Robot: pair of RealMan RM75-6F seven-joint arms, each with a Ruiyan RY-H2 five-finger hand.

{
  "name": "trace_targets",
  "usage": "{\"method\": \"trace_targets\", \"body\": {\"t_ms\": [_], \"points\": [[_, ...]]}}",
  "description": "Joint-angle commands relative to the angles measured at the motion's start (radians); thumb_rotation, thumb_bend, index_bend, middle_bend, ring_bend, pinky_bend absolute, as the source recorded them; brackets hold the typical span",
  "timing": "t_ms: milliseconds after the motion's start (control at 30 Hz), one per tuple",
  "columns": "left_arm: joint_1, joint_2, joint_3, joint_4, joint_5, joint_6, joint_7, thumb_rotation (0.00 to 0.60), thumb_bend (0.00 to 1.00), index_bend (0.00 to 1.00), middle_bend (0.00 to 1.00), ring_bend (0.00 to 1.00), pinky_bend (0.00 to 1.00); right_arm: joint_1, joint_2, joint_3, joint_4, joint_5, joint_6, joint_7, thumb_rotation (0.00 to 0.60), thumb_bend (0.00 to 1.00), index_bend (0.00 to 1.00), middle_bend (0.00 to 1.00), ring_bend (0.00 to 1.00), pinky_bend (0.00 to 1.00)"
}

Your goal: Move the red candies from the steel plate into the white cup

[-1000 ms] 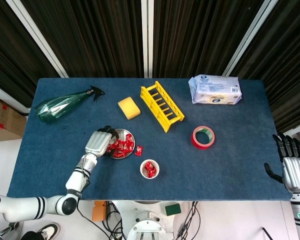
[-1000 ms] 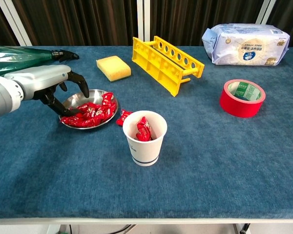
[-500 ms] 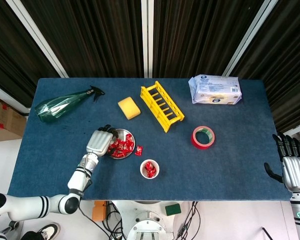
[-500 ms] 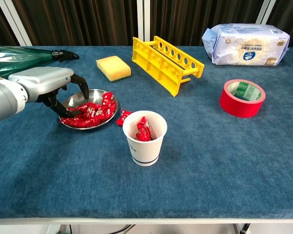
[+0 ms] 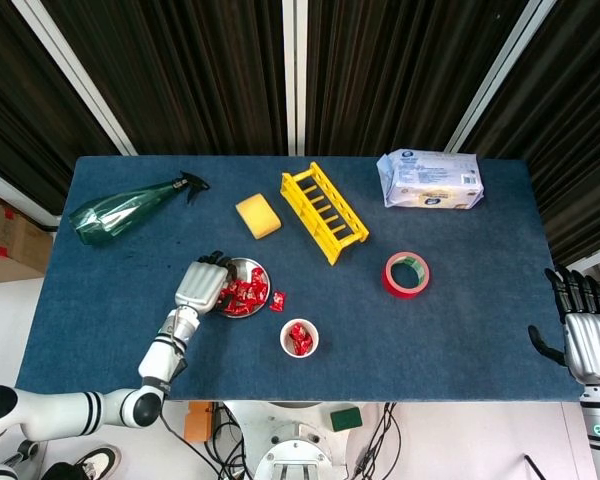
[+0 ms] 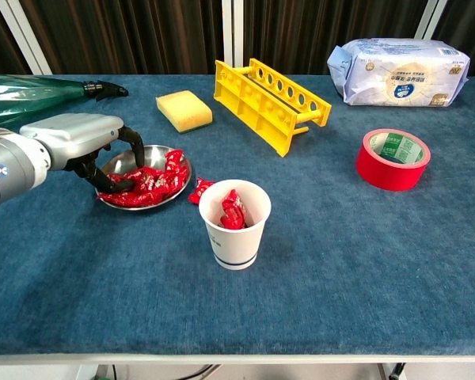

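The steel plate [image 5: 251,264] [image 6: 153,150] sits left of the table's middle with a heap of red candies [image 5: 243,294] [image 6: 148,183] in it. My left hand [image 5: 201,283] [image 6: 77,136] hangs over the plate's left rim, its dark fingers [image 6: 131,144] curled down into the candies. Whether they pinch one is hidden. One stray candy [image 5: 277,300] [image 6: 199,190] lies on the cloth between the plate and the white cup [image 5: 299,349] [image 6: 236,241]. The cup stands upright with red candies [image 6: 233,209] inside. My right hand [image 5: 588,338] is off the table's right edge, fingers apart and holding nothing.
A green spray bottle [image 5: 120,210] lies at the back left. A yellow sponge [image 6: 184,110] and a yellow rack [image 6: 271,102] lie behind the plate. A red tape roll [image 6: 393,159] and a pack of wipes [image 6: 397,72] are on the right.
My left hand has sunk slightly and shifted to the right, its fingers curling deeper into the candies at the plate's left side. The right hand has not moved.
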Motion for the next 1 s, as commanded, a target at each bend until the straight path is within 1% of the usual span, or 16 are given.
{"method": "trace_targets", "body": {"t_ms": [33, 400, 633, 833, 1000], "points": [[0.000, -0.006, 0.000, 0.007, 0.000, 0.002, 0.004, 0.580, 0.28, 0.41, 0.24, 0.13, 0.25, 0.000, 0.000, 0.000, 0.000, 0.000, 0.000, 0.001, 0.600, 0.30, 0.00, 0.00, 0.00, 0.00], [0.007, -0.018, -0.004, 0.018, 0.019, 0.015, 0.002, 0.584, 0.29, 0.49, 0.24, 0.13, 0.25, 0.000, 0.000, -0.001, 0.000, -0.002, 0.001, 0.002, 0.600, 0.30, 0.00, 0.00, 0.00, 0.00], [0.023, -0.001, -0.010, -0.013, 0.072, 0.051, -0.026, 0.587, 0.29, 0.52, 0.25, 0.13, 0.26, 0.000, 0.000, -0.001, 0.001, -0.001, 0.001, 0.001, 0.600, 0.30, 0.00, 0.00, 0.00, 0.00], [0.048, 0.045, -0.012, -0.086, 0.122, 0.096, -0.043, 0.590, 0.29, 0.52, 0.25, 0.13, 0.26, 0.000, 0.000, -0.001, 0.000, -0.002, 0.000, 0.000, 0.600, 0.30, 0.00, 0.00, 0.00, 0.00], [0.080, 0.106, -0.003, -0.185, 0.174, 0.132, -0.072, 0.589, 0.29, 0.52, 0.25, 0.13, 0.26, 0.001, -0.001, -0.002, 0.000, -0.002, -0.001, -0.001, 0.600, 0.30, 0.00, 0.00, 0.00, 0.00]]}}
